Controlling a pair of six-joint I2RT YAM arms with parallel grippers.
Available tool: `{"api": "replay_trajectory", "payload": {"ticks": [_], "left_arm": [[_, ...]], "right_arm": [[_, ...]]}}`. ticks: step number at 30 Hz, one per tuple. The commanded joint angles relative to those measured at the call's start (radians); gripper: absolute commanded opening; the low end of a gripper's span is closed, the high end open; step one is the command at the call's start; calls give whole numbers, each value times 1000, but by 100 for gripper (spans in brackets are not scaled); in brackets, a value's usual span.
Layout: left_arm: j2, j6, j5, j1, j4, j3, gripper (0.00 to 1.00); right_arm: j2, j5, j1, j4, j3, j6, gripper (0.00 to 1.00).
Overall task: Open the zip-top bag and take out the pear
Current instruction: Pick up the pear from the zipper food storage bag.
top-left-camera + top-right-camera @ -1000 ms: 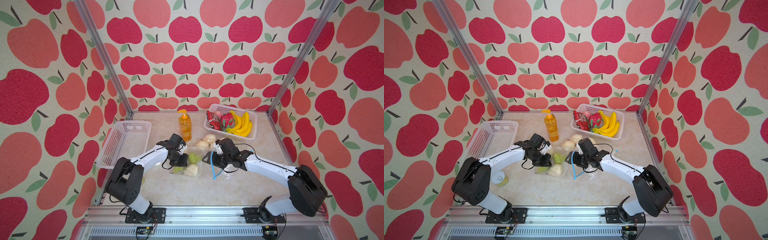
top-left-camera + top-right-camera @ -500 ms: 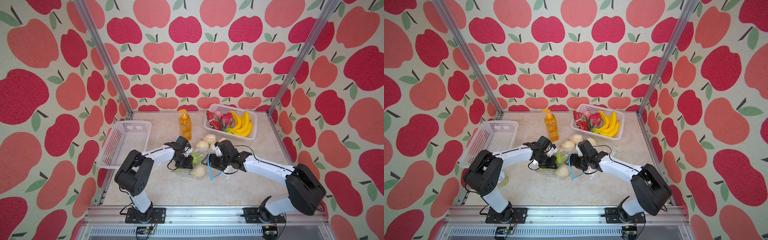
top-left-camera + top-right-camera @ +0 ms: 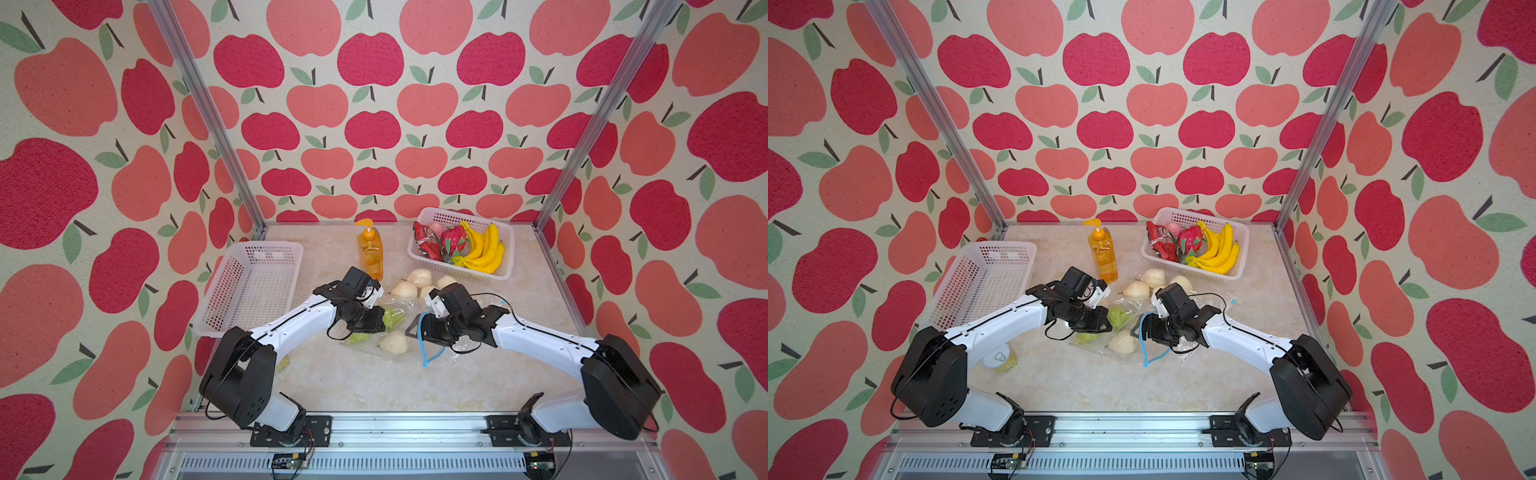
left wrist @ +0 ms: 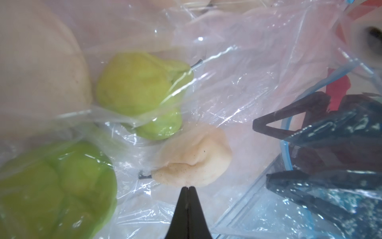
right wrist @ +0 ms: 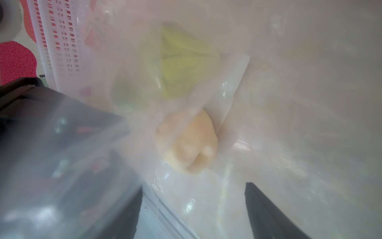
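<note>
Clear plastic makes the zip-top bag [image 4: 237, 82], which lies crumpled in the middle of the table [image 3: 374, 390], well in from every edge. Inside it sit two green pears [image 4: 136, 82] and a pale pear [image 4: 196, 157] — all under the film. The left gripper [image 4: 188, 188] has its jaws pressed tight together right beside the pale pear; I cannot tell if any plastic is pinched. The right gripper [image 5: 194, 198] has its jaws spread wide at the bag's mouth, by the blue zip strip [image 3: 421, 340] — it holds nothing. Some loose pears [image 3: 419, 276] lie outside the bag, toward the back edge.
</note>
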Motion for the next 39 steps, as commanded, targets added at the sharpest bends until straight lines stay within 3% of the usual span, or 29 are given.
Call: {"api": "replay_trajectory", "payload": {"ticks": [1, 12, 26, 29, 34, 39], "left_arm": [[47, -18, 25, -21, 17, -42, 1], [229, -57, 21, -95, 157, -37, 0], [254, -86, 18, -105, 206, -56, 0], [252, -84, 6, -101, 198, -55, 0], [247, -79, 0, -75, 192, -68, 0], [243, -65, -12, -42, 192, -90, 0]], "right_arm": [[4, -29, 9, -10, -16, -15, 81], [69, -32, 17, 43, -32, 19, 83], [160, 227, 92, -76, 43, 63, 83], [165, 235, 107, -62, 42, 75, 76], [71, 272, 94, -118, 46, 59, 51], [-91, 275, 39, -197, 29, 20, 50]]}}
